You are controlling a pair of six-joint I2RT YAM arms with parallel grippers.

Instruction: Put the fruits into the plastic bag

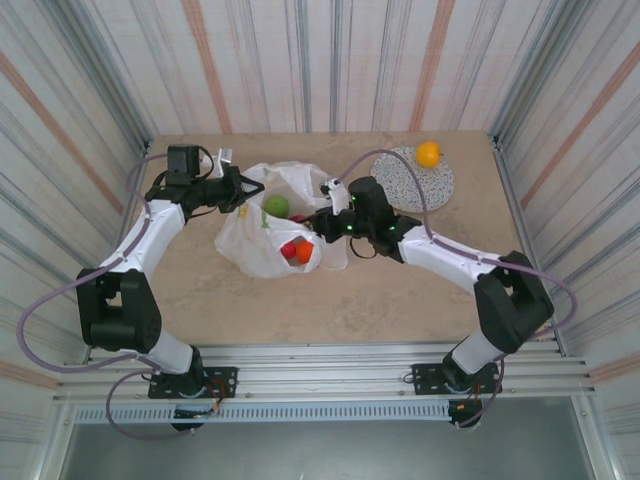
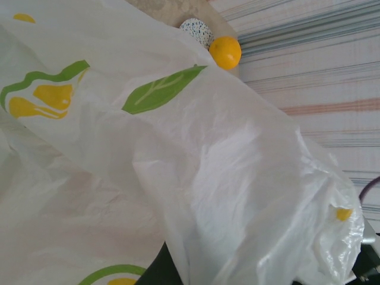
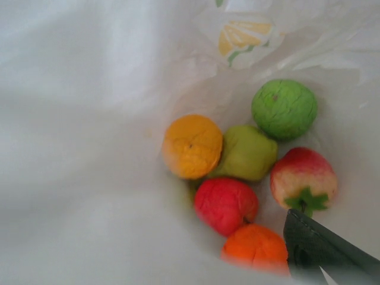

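The white lemon-print plastic bag lies left of the table's middle with its mouth open. Inside it rest a yellow-orange ball, a green pear, a round green fruit, a red-pink piece, a red apple and an orange ball. My left gripper is shut on the bag's far-left rim, and film drapes over its dark finger. My right gripper hangs open at the bag's right rim, with one finger showing and nothing in it. One more orange fruit sits outside the bag.
The grey speckled plate lies at the back right and bears the lone orange fruit on its far edge. Striped walls close in the table on three sides. Bare tabletop stretches in front of the bag.
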